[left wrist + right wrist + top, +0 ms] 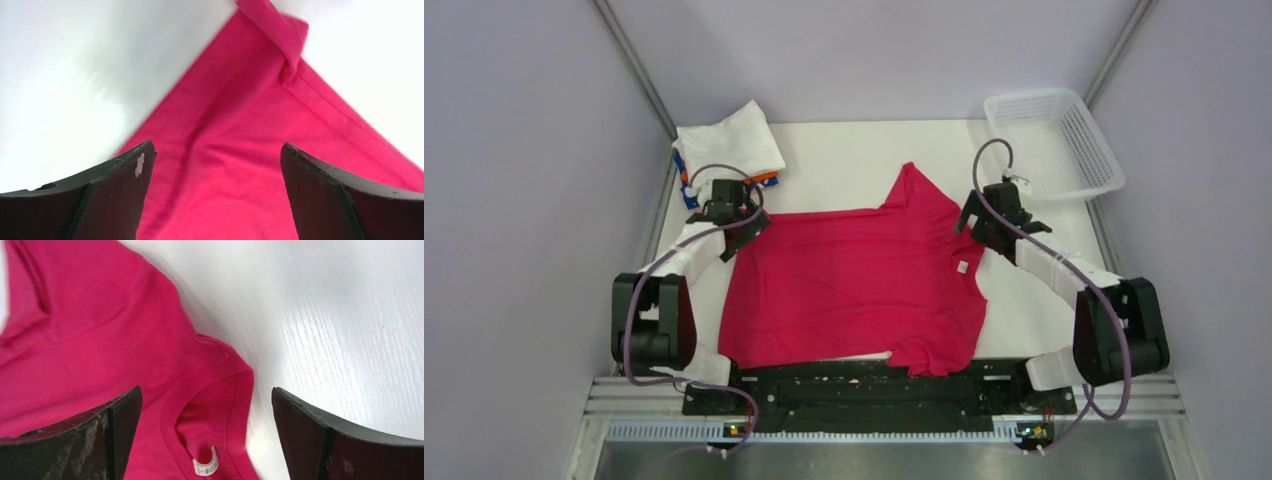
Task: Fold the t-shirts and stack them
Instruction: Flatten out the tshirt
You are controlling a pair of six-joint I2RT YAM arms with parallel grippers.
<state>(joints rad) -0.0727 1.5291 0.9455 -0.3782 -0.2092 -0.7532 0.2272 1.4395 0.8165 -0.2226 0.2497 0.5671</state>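
Note:
A crimson-pink t-shirt point(854, 285) lies spread flat in the middle of the table, its collar and white neck tag point(962, 267) toward the right. My left gripper point(742, 222) hovers open over the shirt's far left corner point(220, 150), nothing between its fingers. My right gripper point(977, 225) stands open above the collar and shoulder point(210, 405), the tag point(206, 466) just below its jaws. A stack of folded t-shirts point(729, 145), white on top with orange and blue edges showing, sits at the far left.
A white plastic mesh basket point(1054, 140) stands at the far right corner, partly over the table's edge. Grey walls close in both sides. The black arm mount point(864, 390) runs along the near edge.

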